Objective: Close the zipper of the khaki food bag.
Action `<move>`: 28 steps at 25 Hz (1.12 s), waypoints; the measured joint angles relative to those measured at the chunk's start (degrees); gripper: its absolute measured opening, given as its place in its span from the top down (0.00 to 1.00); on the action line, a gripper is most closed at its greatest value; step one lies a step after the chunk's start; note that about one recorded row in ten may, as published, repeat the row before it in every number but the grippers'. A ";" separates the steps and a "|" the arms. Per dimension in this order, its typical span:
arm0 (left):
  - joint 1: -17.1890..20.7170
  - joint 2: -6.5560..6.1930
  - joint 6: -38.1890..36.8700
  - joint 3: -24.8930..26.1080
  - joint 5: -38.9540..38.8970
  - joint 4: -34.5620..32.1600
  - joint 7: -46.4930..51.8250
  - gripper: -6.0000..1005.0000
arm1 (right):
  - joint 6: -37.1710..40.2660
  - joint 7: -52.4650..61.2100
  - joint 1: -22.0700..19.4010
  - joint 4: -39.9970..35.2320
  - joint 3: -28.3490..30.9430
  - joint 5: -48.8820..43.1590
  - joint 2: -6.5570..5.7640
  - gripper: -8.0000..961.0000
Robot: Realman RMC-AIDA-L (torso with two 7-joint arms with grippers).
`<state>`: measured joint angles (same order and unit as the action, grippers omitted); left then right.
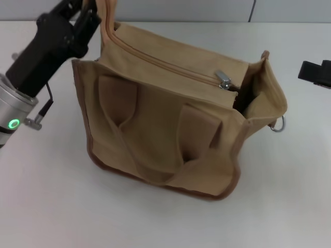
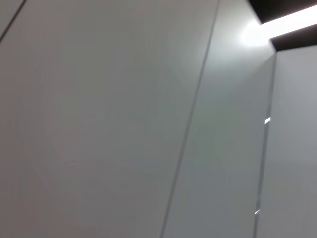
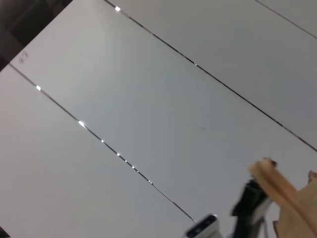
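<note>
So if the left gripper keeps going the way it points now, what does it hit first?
Probably the white wall: the left gripper points up and away from the khaki food bag, though depth is unclear.

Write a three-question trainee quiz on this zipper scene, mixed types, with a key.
1. True or false: the zipper of the khaki food bag is fully closed.
2. Which gripper is at the bag's handle? A) left gripper B) right gripper
3. Fill in: the silver pull tab sits near the bag's ____ end, robot's side.

Key
1. False: a dark gap stays open past the pull tab.
2. A; the right gripper sits apart at the head view's edge.
3. Right.
</note>
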<state>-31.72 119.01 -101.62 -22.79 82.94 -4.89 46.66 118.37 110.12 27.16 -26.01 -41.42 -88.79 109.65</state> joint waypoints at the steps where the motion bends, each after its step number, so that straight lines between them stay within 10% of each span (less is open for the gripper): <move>1: -0.50 0.05 -2.44 0.29 -0.17 -0.11 -0.03 0.80 | -0.15 -0.91 0.17 0.00 -0.17 -0.03 0.07 0.63; 9: -4.57 -0.09 -10.69 1.30 -0.30 -0.30 1.54 0.59 | -1.33 -6.11 1.01 0.03 -0.48 -1.07 0.71 0.35; 14: -4.99 -0.22 -10.90 -3.91 0.30 -2.75 8.29 0.39 | 0.11 -12.99 0.84 -0.67 -0.48 -4.26 0.76 0.35; 28: 13.65 -1.13 -13.32 -50.05 0.33 -36.45 12.71 0.21 | 5.27 -43.23 -2.12 -3.24 -9.41 -12.48 5.15 0.35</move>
<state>-18.07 117.88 -114.93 -72.84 83.27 -41.33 59.38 123.64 66.89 25.04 -29.26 -50.84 -101.27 114.80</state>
